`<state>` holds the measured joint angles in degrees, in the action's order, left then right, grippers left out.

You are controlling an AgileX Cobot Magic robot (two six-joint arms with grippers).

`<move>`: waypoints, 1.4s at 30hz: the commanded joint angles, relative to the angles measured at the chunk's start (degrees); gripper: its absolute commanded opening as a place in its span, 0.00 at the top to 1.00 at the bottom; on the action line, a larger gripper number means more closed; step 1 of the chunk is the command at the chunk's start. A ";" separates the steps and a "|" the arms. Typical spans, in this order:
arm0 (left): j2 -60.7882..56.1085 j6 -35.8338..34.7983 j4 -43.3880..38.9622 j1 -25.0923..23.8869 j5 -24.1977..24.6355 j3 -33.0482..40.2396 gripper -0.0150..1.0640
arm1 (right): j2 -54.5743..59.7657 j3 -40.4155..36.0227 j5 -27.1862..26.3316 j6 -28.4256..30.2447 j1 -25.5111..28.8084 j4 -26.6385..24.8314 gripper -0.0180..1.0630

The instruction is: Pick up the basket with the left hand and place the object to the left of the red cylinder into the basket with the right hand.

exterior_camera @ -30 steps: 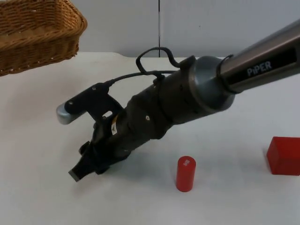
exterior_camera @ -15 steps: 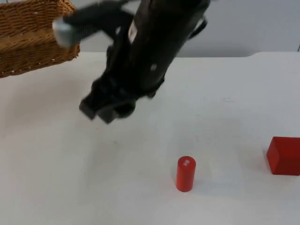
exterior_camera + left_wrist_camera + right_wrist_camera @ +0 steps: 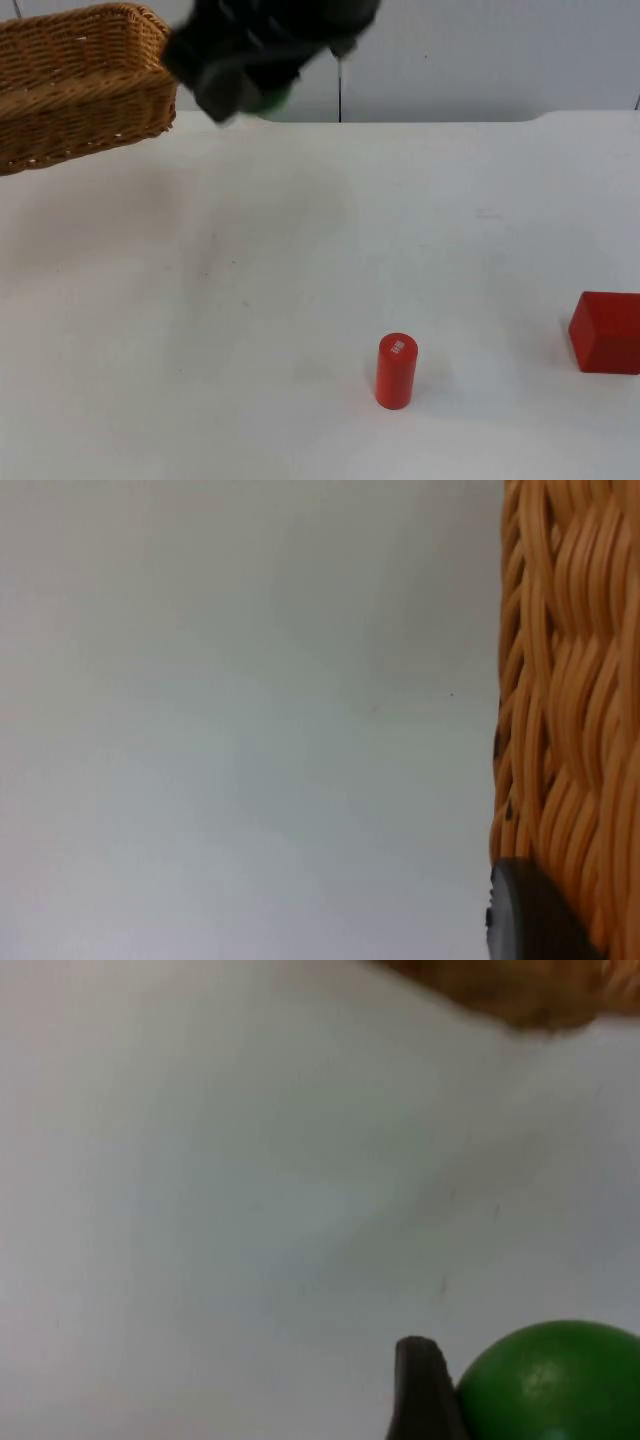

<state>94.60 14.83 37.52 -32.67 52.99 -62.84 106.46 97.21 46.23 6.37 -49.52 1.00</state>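
Basket lifted, gripped by left end effector at far-left worktop corner. Green ball clamped in right end effector beside the rim; just needs dropping in.

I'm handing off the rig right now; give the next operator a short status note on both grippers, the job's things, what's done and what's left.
Left gripper: shut on the basket, held up off the table at the far left.
Right gripper: raised beside the basket's right end, shut on the green ball.
The red cylinder stands upright near the front of the table; a red block sits at the right edge.
Done: basket lifted, ball picked up.
Left: carry the ball over the basket and release it inside.
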 commanded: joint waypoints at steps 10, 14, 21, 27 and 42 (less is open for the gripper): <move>-0.36 -0.07 -0.50 -0.09 0.61 -0.11 0.99 | 18.31 35.71 7.05 1.98 -0.36 -0.05 0.99; -0.36 0.16 -0.67 -0.09 1.01 -0.11 0.99 | 28.59 48.13 4.46 1.75 -0.36 -0.05 0.99; -0.36 1.21 -0.56 -0.09 1.74 -0.11 0.99 | 40.03 55.89 -5.60 1.75 -0.25 -0.05 0.99; -0.36 1.84 -0.56 -0.09 1.93 -0.11 0.99 | 43.27 55.89 -9.08 0.63 -0.15 0.18 0.71; -0.36 2.51 -0.56 -0.09 1.30 -0.11 0.99 | 31.07 55.89 6.60 -0.88 -0.15 0.35 0.01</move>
<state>94.64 17.15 35.18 -32.67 54.33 -62.84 140.63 152.63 49.28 5.20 -49.52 1.00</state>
